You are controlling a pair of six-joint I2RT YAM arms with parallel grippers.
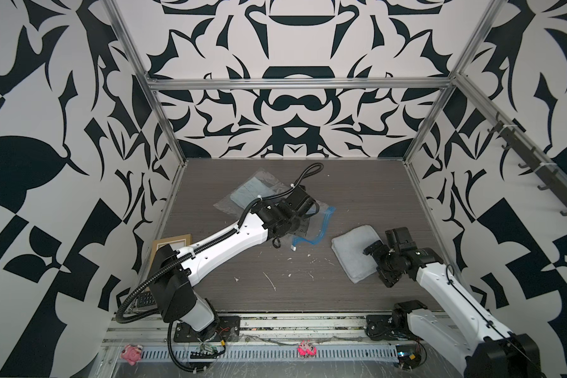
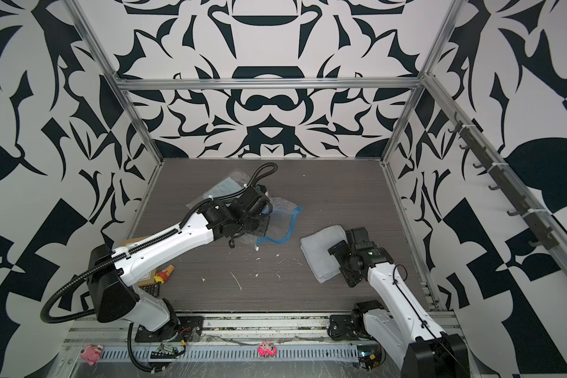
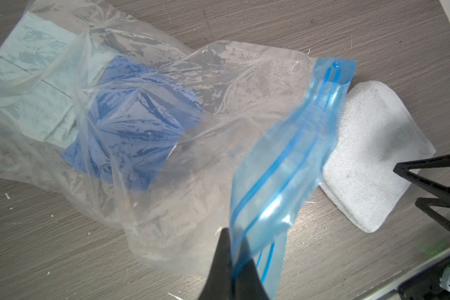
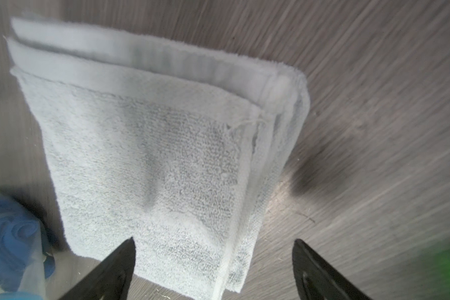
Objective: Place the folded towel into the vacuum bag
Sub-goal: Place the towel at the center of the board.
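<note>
Plainly, the step in hand is the pick-up of the towel, with the bag held ready. The left end effector is clamped on the blue zip strip of the vacuum bag, lifting that end off the desk. The rest of the clear plastic trails away from it, crumpled, and an angular blue patch shows through the plastic. Whether the mouth is spread or both layers are pinched together cannot be told.

The right end effector stands wide, its two dark fingers apart and holding nothing. The folded towel lies flat on the desk just beneath and ahead of it, with the nearest edge between the fingertips. In both top views the towel is wholly outside the bag, near the lifted strip but with bare desk between them.

The next move probably calls for the right end effector to come down over that edge and close on all the folded layers, so the stack does not fan open. It would then carry the towel across toward the left end effector. The bag's mouth likely needs to be parted first, or the towel will only push the plastic along.
</note>
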